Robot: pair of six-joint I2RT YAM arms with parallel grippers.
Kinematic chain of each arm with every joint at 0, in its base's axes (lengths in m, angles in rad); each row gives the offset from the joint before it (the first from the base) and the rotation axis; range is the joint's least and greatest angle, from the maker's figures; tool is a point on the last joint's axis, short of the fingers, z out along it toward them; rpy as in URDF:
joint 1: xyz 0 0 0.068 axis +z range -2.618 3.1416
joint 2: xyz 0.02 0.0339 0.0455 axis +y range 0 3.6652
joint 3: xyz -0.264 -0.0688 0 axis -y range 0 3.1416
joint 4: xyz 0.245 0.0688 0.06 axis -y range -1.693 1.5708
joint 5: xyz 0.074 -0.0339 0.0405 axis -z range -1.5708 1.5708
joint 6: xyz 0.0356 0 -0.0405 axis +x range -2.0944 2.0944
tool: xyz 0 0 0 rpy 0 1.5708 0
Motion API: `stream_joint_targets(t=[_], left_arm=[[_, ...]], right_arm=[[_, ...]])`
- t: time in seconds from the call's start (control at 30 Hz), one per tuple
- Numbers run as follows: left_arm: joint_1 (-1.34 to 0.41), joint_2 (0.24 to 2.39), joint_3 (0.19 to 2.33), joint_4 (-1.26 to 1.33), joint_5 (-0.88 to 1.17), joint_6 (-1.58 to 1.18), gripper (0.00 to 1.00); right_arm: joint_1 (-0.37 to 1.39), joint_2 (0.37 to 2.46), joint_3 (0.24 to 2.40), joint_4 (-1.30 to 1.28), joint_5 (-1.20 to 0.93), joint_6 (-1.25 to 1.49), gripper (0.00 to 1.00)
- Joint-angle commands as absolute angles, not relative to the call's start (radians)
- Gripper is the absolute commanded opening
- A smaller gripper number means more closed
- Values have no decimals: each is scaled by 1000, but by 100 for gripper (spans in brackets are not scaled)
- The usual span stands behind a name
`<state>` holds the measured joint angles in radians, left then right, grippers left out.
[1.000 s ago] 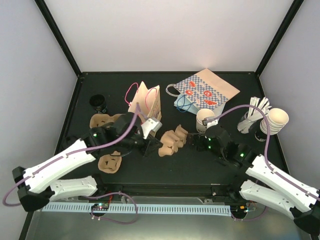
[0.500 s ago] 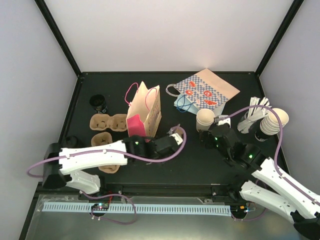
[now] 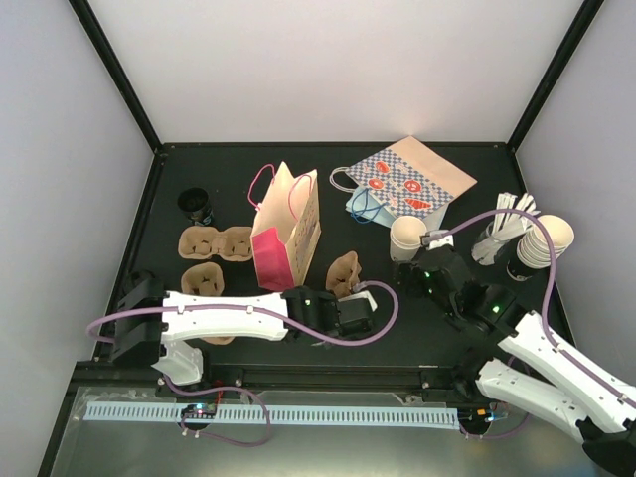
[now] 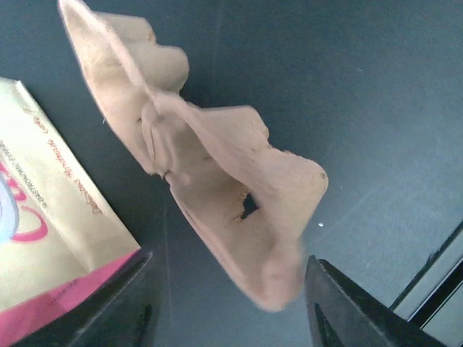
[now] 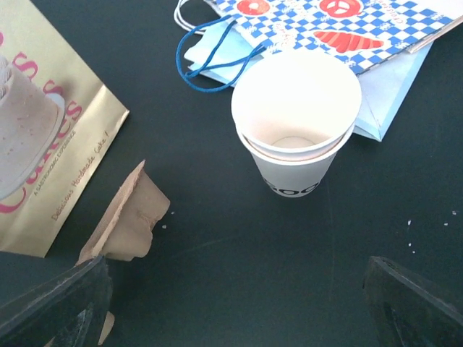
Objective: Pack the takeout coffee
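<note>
Nearest the arms, the left jaws stand parted on either side of a crumpled cardboard carrier (image 4: 217, 166), gripping nothing. The carrier appears to stand on edge just beside the pink bag (image 3: 288, 224). It could flop against the bag or into the path between cup and bag. Farther on, the right jaws gape wide and empty, facing the takeout coffee (image 5: 293, 173). The cup stands upright and unheld on the table (image 5: 239, 224), just beside the edge of a flat blue checked bag (image 3: 412, 179). A hard squeeze may dent its thin paper wall, and an off-centre approach could tip it or snag the blue cord handle (image 5: 233, 63) nearby. The pink bag's narrow mouth leaves little margin, so a clipped rim could topple it.
</note>
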<state>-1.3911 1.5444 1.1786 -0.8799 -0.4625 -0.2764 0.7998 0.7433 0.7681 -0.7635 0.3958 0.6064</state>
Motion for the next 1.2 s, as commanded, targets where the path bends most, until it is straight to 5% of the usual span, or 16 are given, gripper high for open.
stream_joint_targets(t=[0.0, 0.2, 0.67, 1.17], left_arm=[[-1398, 1486, 1161, -844, -378, -285, 64], [-1396, 1377, 1204, -880, -353, -299, 75], [-1166, 1034, 1299, -976, -310, -403, 74], [-772, 984, 1480, -1080, -97, -333, 73]], right_arm=[[792, 751, 790, -767, 348, 555, 97], [793, 779, 803, -723, 238, 457, 100], [808, 995, 914, -719, -159, 87, 100], [953, 1283, 986, -885, -58, -357, 99]])
